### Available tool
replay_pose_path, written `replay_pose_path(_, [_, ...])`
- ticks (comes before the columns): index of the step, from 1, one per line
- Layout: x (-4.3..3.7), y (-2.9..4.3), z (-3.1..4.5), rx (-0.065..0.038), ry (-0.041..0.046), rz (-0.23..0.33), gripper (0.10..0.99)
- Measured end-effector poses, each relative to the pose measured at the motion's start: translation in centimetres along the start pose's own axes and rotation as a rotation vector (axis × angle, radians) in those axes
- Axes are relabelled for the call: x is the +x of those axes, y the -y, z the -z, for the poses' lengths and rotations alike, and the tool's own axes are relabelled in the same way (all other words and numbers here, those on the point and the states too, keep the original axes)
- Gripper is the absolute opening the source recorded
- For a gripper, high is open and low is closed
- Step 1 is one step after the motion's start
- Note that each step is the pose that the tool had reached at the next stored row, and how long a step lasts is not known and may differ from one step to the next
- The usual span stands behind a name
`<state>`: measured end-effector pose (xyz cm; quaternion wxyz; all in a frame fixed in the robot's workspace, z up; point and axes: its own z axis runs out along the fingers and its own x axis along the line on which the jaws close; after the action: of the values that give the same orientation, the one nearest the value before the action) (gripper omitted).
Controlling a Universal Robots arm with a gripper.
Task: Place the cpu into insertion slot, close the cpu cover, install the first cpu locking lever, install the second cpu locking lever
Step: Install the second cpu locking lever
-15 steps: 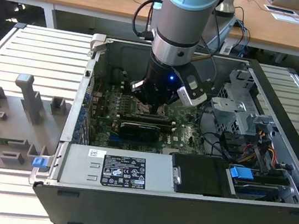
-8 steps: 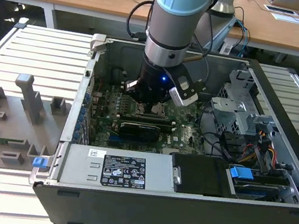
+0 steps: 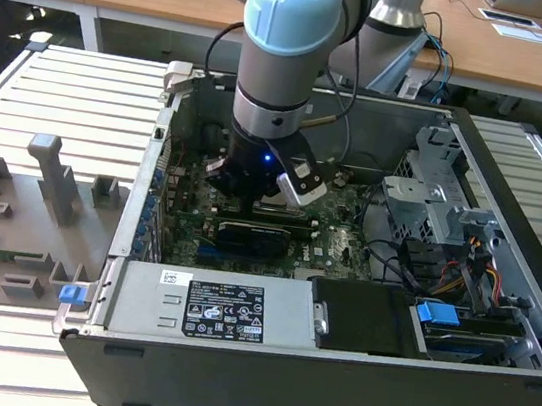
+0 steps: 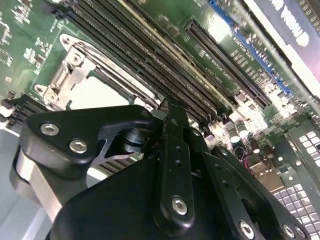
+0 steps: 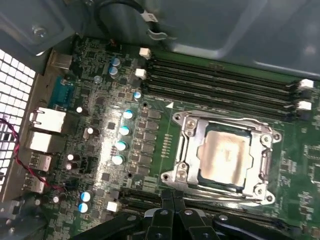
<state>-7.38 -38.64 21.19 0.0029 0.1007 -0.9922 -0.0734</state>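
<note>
Chip (image 5: 222,152) seated under shut cover (image 5: 186,150) — gripper (image 5: 172,197), fingers together, empty, beside cover; press lever squarely.

No text is being made out legibly. A white printed label (image 3: 225,315) is being carried on the power supply (image 3: 135,307), and faint white lettering is being shown on the motherboard (image 4: 240,55), too small to read.
</note>
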Motion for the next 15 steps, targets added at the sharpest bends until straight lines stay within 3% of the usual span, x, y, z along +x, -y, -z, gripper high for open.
replay_pose_path(3, [0.29,-0.23,-0.24,-0.008,0.0003,0.009,0.106])
replay_pose_path(7, [0.28,-0.63,-0.85,-0.027,-0.0006,0.040,0.106])
replay_pose_path(11, [0.28,-0.61,-1.45,-0.031,-0.0036,0.062,0.106])
replay_pose_path(15, [0.25,-0.62,-1.46,-0.038,-0.0022,0.071,0.106])
